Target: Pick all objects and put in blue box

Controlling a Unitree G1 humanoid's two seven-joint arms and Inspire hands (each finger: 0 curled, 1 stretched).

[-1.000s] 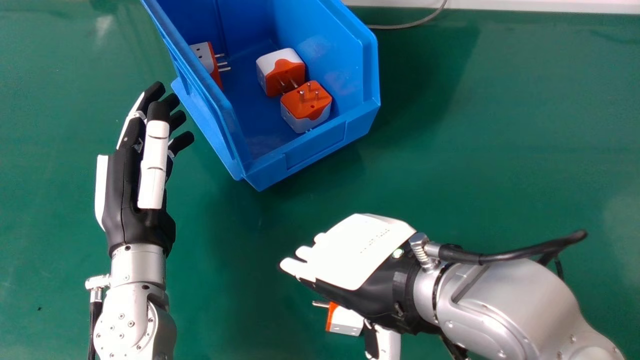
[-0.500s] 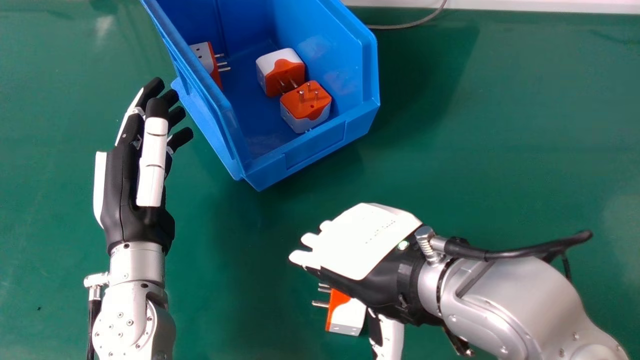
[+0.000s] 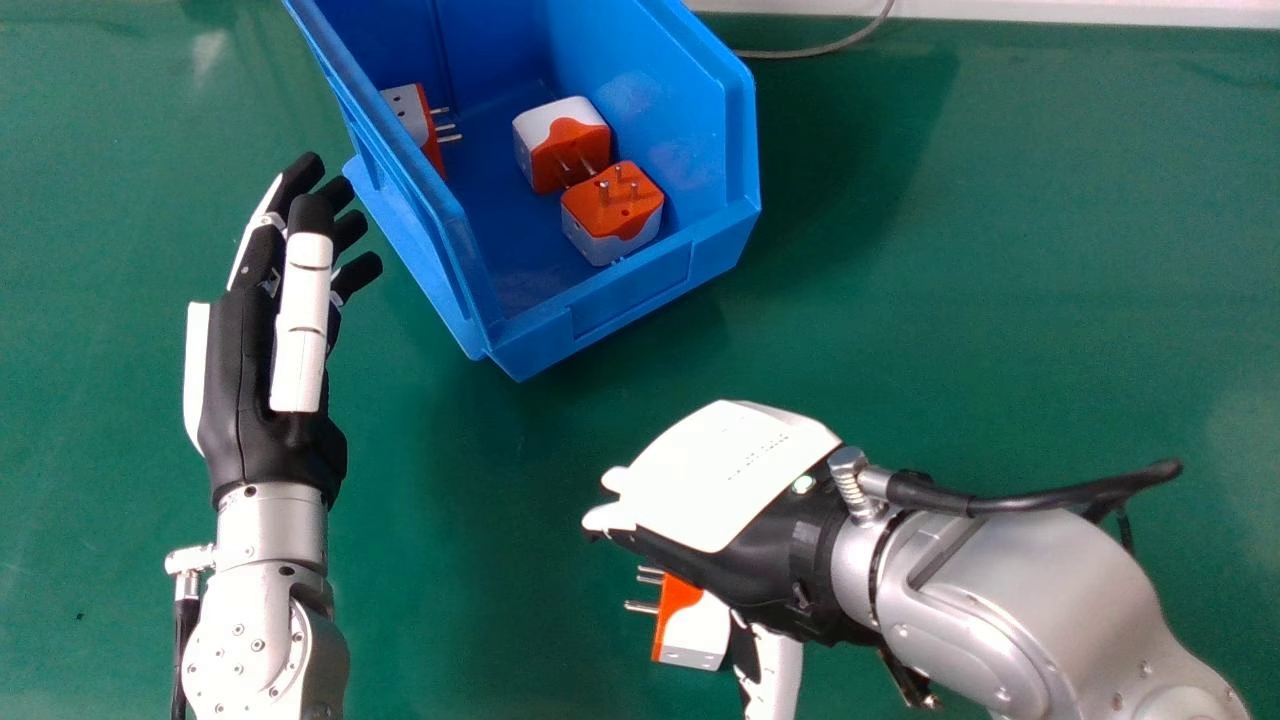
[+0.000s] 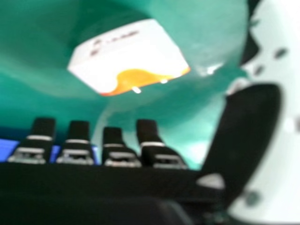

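In the head view my left hand (image 3: pixel 275 340) is open, palm inward, just left of the blue box (image 3: pixel 628 292). My right hand (image 3: pixel 725 480) hangs over the table below the box, its white back upward. Partly under its edge lies an orange-and-white plug adapter (image 3: pixel 697 630), prongs pointing left. In the right hand view that adapter (image 4: pixel 131 56) rests on the green surface, apart from my right hand (image 4: pixel 154 150), which is open with nothing held. Inside the box are a left adapter (image 3: pixel 408 112), a middle adapter (image 3: pixel 562 140) and a front adapter (image 3: pixel 612 212).
A green table (image 3: pixel 980 300) lies under everything. A grey cable (image 3: pixel 815 50) runs near its far edge beside a white strip (image 3: pixel 1080 12). The box's side wall (image 3: pixel 420 190) stands close to my left fingertips.
My right hand has shifted slightly right and toward the box, uncovering more of the adapter's prongs, and its fingers have bent down a little. My left hand has barely moved.
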